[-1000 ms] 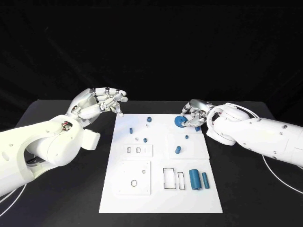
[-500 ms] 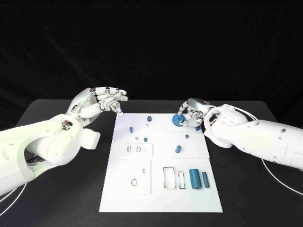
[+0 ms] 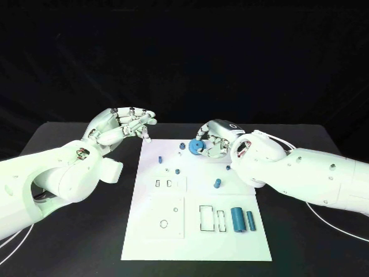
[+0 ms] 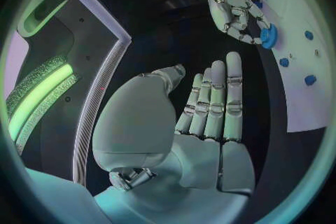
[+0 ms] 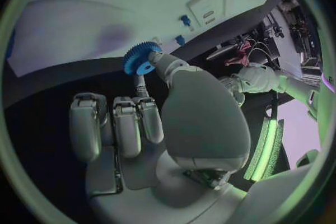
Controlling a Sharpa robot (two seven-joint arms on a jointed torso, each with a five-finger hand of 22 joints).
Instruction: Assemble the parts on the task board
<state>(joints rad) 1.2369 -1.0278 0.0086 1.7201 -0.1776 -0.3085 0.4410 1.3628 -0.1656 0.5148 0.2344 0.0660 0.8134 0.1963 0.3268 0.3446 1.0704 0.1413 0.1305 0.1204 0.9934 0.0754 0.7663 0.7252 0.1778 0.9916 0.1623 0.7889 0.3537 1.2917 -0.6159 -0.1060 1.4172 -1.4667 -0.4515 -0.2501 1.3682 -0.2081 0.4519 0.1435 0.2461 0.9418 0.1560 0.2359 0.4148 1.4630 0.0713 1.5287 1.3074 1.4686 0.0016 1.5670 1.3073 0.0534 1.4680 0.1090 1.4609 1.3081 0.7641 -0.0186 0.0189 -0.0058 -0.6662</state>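
The white task board (image 3: pixel 197 242) lies in the middle of the black table. My right hand (image 3: pixel 220 136) pinches a blue gear (image 3: pixel 197 146) between thumb and finger, above the board's far end; the gear (image 5: pixel 142 57) shows toothed in the right wrist view, and from the left wrist view the right hand (image 4: pixel 234 8) holds the gear (image 4: pixel 269 36) over the board (image 4: pixel 297 101). My left hand (image 3: pixel 122 127) hovers off the board's far left corner, its fingers (image 4: pixel 213 101) straight and holding nothing. Small blue pegs (image 3: pixel 160 158) (image 3: pixel 177 171) (image 3: pixel 217 183) stand on the board.
Two blue cylinders (image 3: pixel 237 219) (image 3: pixel 250 220) lie at the board's near right beside rectangular slots (image 3: pixel 206 218). A raised white panel (image 3: pixel 165 216) with an oval hole sits near left. Bare black table (image 3: pixel 68 242) flanks the board on both sides.
My right hand has carried the gear leftward, from the board's far right edge to above its far middle. The left hand has stayed in place.
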